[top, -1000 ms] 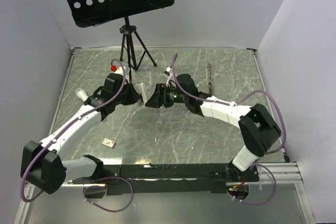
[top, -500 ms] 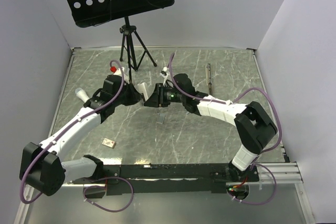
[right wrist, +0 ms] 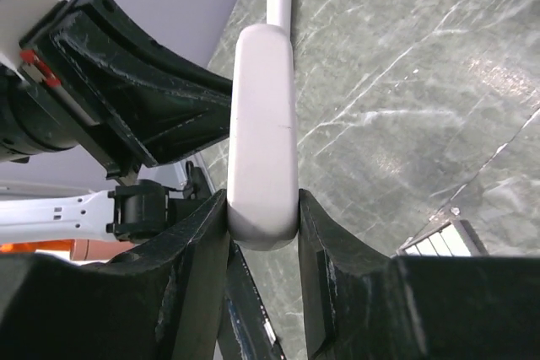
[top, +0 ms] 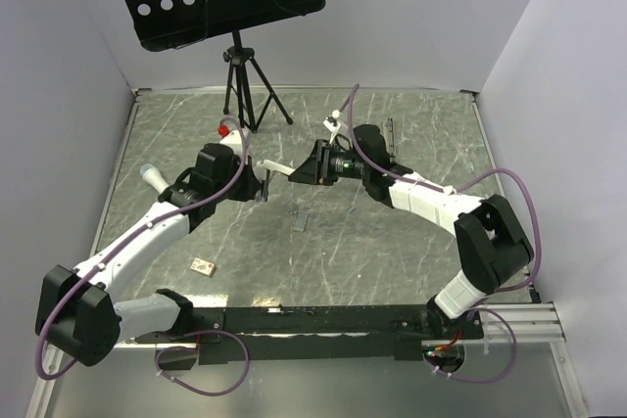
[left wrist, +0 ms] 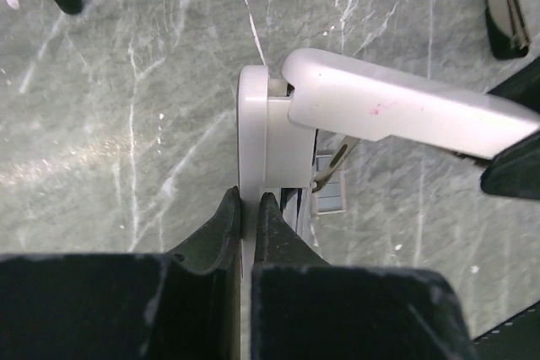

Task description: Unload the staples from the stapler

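Top external: slim pale grey-silver stapler (top: 278,170) held mid-table, hinged open, gripped from both sides. Left gripper (left wrist: 250,208) pressed together on its thin pale base plate; right gripper (right wrist: 263,208) pinching the rounded top arm. Short grey metallic strip of staples (top: 302,221) lies flat on the grey marbled table (top: 392,252), just near of the stapler. Thin dark metal bar (top: 389,144) far right.

We are holding our left arm (top: 147,232) and right arm (top: 421,203) bent inward, wrists facing each other. Our left gripper (left wrist: 249,208) is pinching the thin base of the stapler (left wrist: 396,111), fingers (left wrist: 221,225) nearly touching. Our right gripper (right wrist: 263,208) is clamping the stapler's top, fingers (right wrist: 202,242) partly spread on either side.
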### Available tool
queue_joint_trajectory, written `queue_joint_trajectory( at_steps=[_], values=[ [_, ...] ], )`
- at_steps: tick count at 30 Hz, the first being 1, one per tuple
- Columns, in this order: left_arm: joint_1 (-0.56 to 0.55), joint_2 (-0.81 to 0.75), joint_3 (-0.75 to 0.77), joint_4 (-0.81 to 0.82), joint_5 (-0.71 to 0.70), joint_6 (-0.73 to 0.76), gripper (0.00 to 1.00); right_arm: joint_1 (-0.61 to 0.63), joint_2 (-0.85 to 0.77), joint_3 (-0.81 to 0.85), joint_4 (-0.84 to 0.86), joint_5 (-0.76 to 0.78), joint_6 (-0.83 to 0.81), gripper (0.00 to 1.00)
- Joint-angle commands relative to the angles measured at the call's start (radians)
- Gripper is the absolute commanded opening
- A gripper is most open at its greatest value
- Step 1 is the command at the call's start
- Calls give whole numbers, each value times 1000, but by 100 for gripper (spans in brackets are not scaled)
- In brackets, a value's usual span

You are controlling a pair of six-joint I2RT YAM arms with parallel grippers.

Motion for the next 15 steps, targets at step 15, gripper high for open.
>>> queue_joint_trajectory(
  at_steps=[15],
  values=[
    [-164,-47,-61,21,61,336,1,-166,107,260,-73,-213,-195,31]
  ],
)
